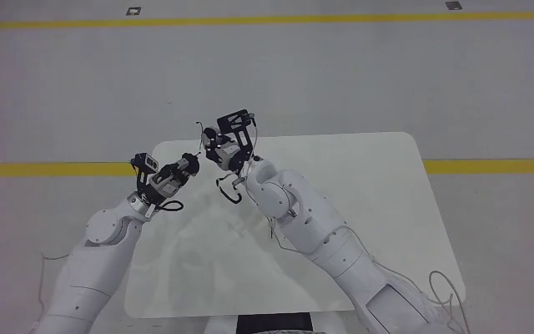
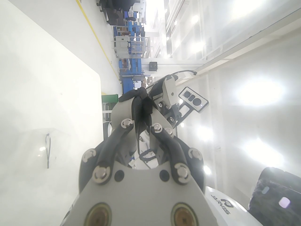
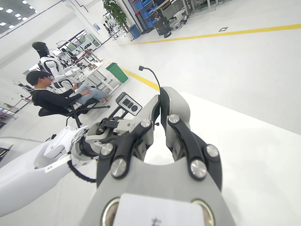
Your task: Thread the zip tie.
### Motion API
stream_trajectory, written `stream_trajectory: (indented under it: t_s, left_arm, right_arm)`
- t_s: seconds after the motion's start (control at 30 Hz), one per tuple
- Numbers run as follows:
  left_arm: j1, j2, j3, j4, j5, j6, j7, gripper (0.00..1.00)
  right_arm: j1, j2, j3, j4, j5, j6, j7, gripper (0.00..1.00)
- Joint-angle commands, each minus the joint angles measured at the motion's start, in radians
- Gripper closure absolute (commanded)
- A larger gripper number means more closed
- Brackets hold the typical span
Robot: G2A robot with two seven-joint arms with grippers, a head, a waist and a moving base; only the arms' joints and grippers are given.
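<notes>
Top-down overhead, close wrist views, table (image 1: 392, 192) shared

Bright ceiling lights (image 2: 258, 90) flood the left wrist view with hazy glare.

The left arm (image 1: 100, 242) and right arm (image 1: 317, 225) have glossy white shells, with black cables (image 3: 80, 174) looped at the wrists. The left gripper (image 2: 141, 92) and right gripper (image 3: 161, 91) each have a grey palm (image 3: 160, 184), 4 black links (image 3: 185, 137) with silver screws (image 3: 198, 167), grey fingers (image 3: 178, 104) and black ribbed pads (image 3: 164, 102). A black logo (image 2: 222, 203) marks 1 shell.
</notes>
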Motion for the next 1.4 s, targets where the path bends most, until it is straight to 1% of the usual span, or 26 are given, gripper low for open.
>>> stream_trajectory:
  t_s: [0.0, 0.2, 0.87, 1.07, 1.37]
  left_arm:
    - [0.000, 0.000, 0.000, 0.000, 0.000, 0.000, 0.000, 1.00]
    - [0.000, 0.000, 0.000, 0.000, 0.000, 0.000, 0.000, 1.00]
    - [0.000, 0.000, 0.000, 0.000, 0.000, 0.000, 0.000, 1.00]
    - [0.000, 0.000, 0.000, 0.000, 0.000, 0.000, 0.000, 1.00]
    - [0.000, 0.000, 0.000, 0.000, 0.000, 0.000, 0.000, 1.00]
  right_arm:
    - [-0.002, 0.000, 0.002, -0.004, 0.000, -0.005, 0.007, 1.00]
    - [-0.008, 0.001, 0.006, -0.007, -0.001, -0.013, 0.017, 1.00]
    - [0.005, -0.010, 0.002, 0.031, 0.006, -0.023, 0.028, 1.00]
    - [0.002, -0.012, 0.002, 0.033, -0.002, -0.007, 0.027, 1.00]
    - [-0.006, -0.013, 0.004, 0.028, -0.010, -0.002, 0.037, 1.00]
